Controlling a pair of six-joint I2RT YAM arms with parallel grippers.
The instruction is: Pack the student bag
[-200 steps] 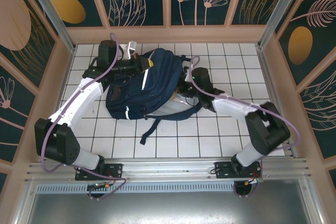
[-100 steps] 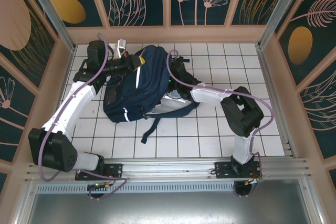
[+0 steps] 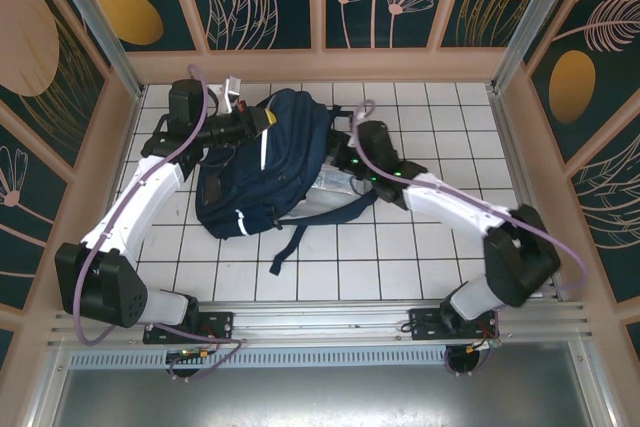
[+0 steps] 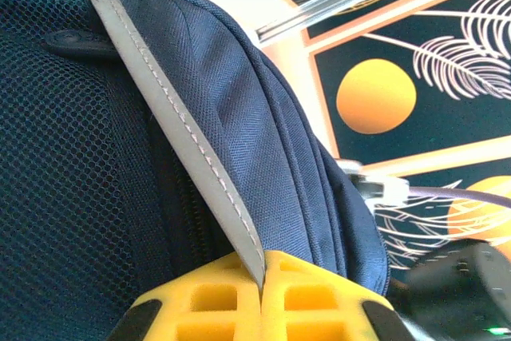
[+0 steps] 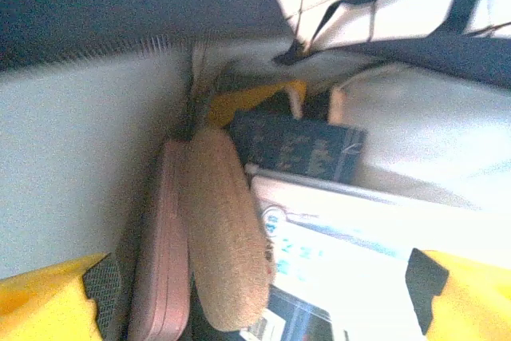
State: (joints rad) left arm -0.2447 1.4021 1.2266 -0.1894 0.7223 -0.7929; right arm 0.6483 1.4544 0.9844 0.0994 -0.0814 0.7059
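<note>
The navy student bag (image 3: 272,162) lies on the white tiled table, its mouth facing right. My left gripper (image 3: 264,124) is at the bag's upper left, shut on the grey reflective stripe (image 4: 188,137); the yellow fingertips (image 4: 307,293) pinch it tight. At the bag's mouth my right gripper (image 3: 342,154) stands open, its yellow fingers (image 5: 44,305) wide apart. Inside, between them, I see a pink flat pouch (image 5: 160,269), a tan oval case (image 5: 227,233), a white printed book (image 5: 359,249) and a dark blue book (image 5: 299,148).
The bag's pale grey lining (image 5: 88,157) walls the left of the opening. A dark strap (image 3: 290,244) trails toward the near edge. Wooden walls (image 3: 115,127) enclose the table on three sides. Bare tiles (image 3: 450,127) lie to the right.
The right gripper reached deeper into the bag's mouth, then drew back a little, its jaws spreading wide. The left gripper kept its hold and pulled the bag's top slightly left.
</note>
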